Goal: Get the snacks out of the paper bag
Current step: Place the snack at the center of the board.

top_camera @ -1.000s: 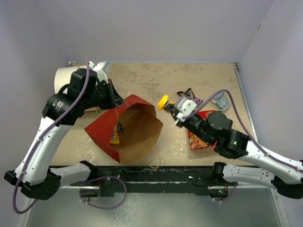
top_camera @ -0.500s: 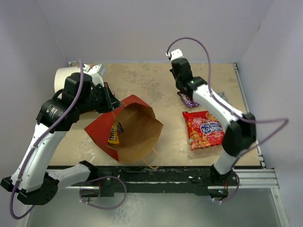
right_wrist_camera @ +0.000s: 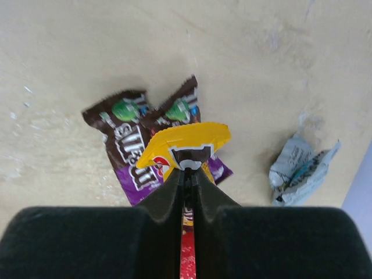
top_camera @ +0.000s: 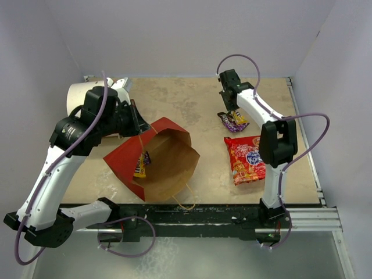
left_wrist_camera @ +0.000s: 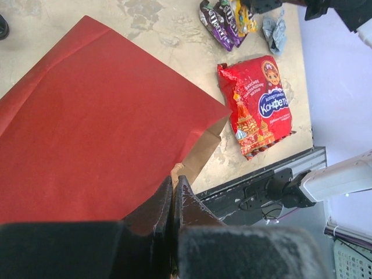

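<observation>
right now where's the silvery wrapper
The silvery wrapper lies on the table, right of the purple-brown packets in the right wrist view, apart from the yellow packet in the right pincer.

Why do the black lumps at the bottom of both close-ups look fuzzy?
Left wrist view: the left gripper is too near the lens; bag and red packet look sharp. Right wrist view: right gripper likewise blurred, yellow packet crisp.

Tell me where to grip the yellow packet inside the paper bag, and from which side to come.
Probably its near end, clear of the dark packet. The yellow packet lies just inside the rim of the paper bag, on the mouth's left side; the mouth opens up and rightward, so enter from the right.
</observation>
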Tool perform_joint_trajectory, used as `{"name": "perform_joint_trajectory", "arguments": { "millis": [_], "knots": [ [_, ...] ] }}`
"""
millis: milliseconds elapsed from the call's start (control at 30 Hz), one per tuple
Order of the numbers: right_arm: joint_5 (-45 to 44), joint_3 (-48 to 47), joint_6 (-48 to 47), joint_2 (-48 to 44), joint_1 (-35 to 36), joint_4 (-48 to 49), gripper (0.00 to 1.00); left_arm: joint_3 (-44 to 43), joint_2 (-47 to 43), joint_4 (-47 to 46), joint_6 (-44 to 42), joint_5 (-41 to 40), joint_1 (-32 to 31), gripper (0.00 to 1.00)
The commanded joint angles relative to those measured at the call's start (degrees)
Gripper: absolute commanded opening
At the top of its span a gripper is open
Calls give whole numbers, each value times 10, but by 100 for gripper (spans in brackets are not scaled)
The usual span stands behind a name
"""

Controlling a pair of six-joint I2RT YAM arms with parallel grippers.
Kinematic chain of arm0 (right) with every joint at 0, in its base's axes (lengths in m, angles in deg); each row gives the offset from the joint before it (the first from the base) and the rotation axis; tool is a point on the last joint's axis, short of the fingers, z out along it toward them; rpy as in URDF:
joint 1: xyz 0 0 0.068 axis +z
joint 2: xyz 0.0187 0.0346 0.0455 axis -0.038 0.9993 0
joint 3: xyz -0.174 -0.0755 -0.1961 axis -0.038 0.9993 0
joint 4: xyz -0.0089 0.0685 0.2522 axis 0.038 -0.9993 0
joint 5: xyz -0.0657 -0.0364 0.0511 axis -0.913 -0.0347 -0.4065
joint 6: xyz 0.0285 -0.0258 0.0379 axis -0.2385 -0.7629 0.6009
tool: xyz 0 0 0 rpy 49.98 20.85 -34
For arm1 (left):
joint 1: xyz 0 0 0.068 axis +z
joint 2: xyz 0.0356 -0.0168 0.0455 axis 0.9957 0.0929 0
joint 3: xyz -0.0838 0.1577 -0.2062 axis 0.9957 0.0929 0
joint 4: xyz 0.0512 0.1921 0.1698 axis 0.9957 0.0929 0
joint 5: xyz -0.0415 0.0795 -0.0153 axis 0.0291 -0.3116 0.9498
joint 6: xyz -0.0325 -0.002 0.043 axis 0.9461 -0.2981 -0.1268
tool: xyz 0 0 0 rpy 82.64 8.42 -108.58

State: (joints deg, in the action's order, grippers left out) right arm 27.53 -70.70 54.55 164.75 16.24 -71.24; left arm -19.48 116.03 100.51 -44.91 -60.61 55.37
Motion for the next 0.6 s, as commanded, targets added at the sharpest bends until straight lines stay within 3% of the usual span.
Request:
{"name": "perform_joint_trajectory", "arguments": {
  "millis": [0,367,567],
  "knots": [
    [23,-55,12,17,10,-14,10,-25,11,-12,-16,4,4,1],
    [7,-26,21,28,10,-16,16,-41,33,-17,-31,11,5,1],
    [3,-63,25,52,10,-29,21,-41,37,-18,-37,16,5,1]
  ]
}}
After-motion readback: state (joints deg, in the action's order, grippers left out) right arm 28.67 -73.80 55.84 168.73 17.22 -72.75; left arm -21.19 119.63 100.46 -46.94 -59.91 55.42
